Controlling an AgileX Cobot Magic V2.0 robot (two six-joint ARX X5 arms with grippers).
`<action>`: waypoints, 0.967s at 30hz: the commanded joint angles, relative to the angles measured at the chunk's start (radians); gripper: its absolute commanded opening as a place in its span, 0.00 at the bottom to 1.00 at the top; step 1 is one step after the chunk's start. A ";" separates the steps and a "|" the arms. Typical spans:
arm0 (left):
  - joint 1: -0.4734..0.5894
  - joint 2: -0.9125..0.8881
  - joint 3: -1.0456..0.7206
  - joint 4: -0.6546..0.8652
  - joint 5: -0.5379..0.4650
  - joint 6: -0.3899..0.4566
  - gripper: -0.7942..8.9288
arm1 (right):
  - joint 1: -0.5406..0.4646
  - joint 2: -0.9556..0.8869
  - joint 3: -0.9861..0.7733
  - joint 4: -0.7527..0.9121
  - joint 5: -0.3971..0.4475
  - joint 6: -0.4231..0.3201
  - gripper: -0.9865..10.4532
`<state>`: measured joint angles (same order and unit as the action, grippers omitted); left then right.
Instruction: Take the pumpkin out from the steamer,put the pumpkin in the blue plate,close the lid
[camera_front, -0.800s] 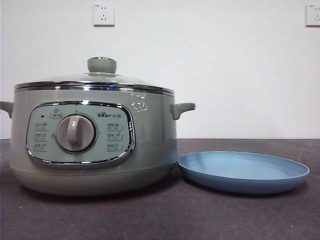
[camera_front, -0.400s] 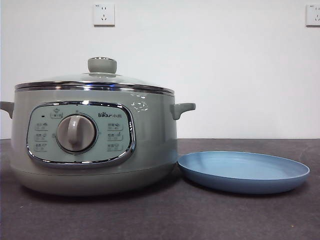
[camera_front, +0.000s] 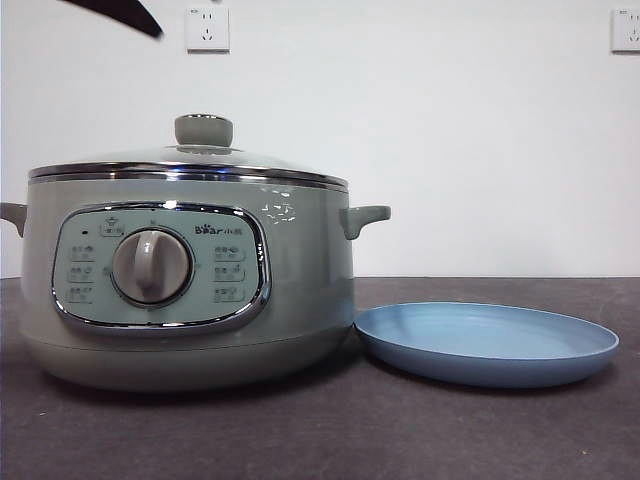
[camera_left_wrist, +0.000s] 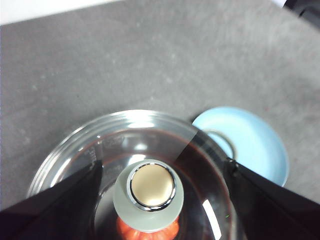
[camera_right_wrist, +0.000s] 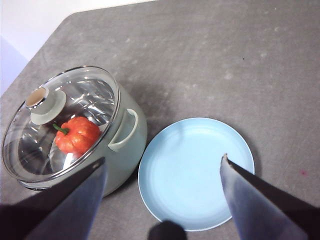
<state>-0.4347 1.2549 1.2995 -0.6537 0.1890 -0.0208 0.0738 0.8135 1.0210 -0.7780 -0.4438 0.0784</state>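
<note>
At the left of the table (camera_front: 320, 440) stands the steamer (camera_front: 190, 280), pale green with its grey dial (camera_front: 151, 266) facing me. The lid (camera_front: 190, 160) is still seated on the rim, so nothing of the task looks done yet. The left pincer (camera_left_wrist: 160, 172) hangs right above that lid, jaws spread wide apart on either side of the round knob (camera_left_wrist: 151, 186) and touching nothing; from the front only a black tip of an arm shows at the top left corner, most likely this one.

The knob seems the plain place to take hold: small, round and smooth, so I would pinch it squarely across its middle. The lid is glass with a chrome rim, so probably weighty, stiff, breakable, and apt to swing if caught off-centre.

Through the glass the pumpkin (camera_right_wrist: 76, 135) lies inside the steamer, orange-red with a green stem. It looks like a light, hard toy with ribbed sides; gripping across the body should be surer than the thin stem.

Just right of the steamer sits the blue plate (camera_front: 487, 343), shallow and bare. The right pincer (camera_right_wrist: 162, 165) waits high over the plate's near-left part, jaws wide apart, holding nothing.
</note>
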 joint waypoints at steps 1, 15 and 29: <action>-0.020 0.056 0.000 -0.001 -0.037 0.026 0.50 | 0.002 0.005 0.002 0.002 -0.002 -0.002 0.42; -0.045 0.209 0.000 -0.013 -0.055 0.043 0.50 | 0.002 0.020 0.002 0.002 0.000 -0.014 0.42; -0.058 0.214 0.000 -0.040 -0.058 0.079 0.19 | 0.002 0.026 0.002 0.002 0.001 -0.017 0.42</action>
<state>-0.4900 1.4624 1.2995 -0.6895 0.1261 0.0334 0.0734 0.8394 1.0210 -0.7799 -0.4427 0.0700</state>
